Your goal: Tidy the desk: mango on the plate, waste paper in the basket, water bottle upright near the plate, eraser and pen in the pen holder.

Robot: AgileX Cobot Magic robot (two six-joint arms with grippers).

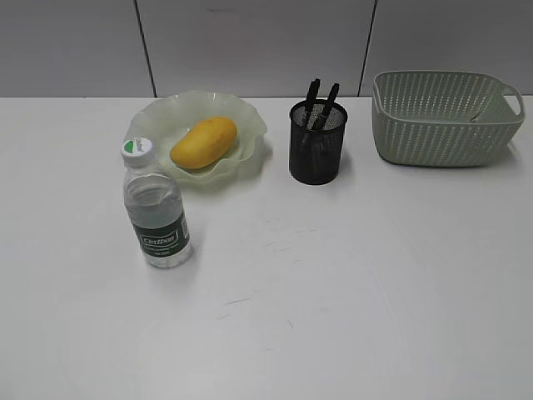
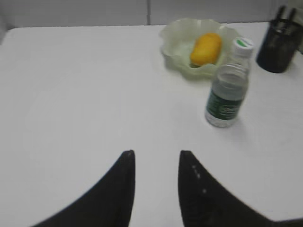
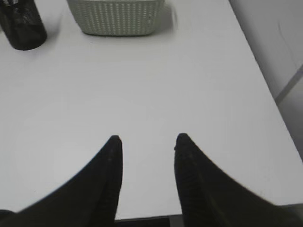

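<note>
Your left gripper (image 2: 156,156) hangs over bare desk (image 1: 350,317) with its fingers apart and nothing between them; your right gripper (image 3: 146,142) is the same, parted and empty, near the desk's right edge. Out from the left one, the water bottle (image 1: 155,207) stands upright just in front of the plate (image 1: 250,125). The mango (image 1: 203,142) lies in the plate, its long axis slanting from front-left to back-right. The pen holder (image 1: 317,142) holds dark pens (image 1: 321,102) leaning right. You cannot tell what the basket (image 1: 441,125) holds.
</note>
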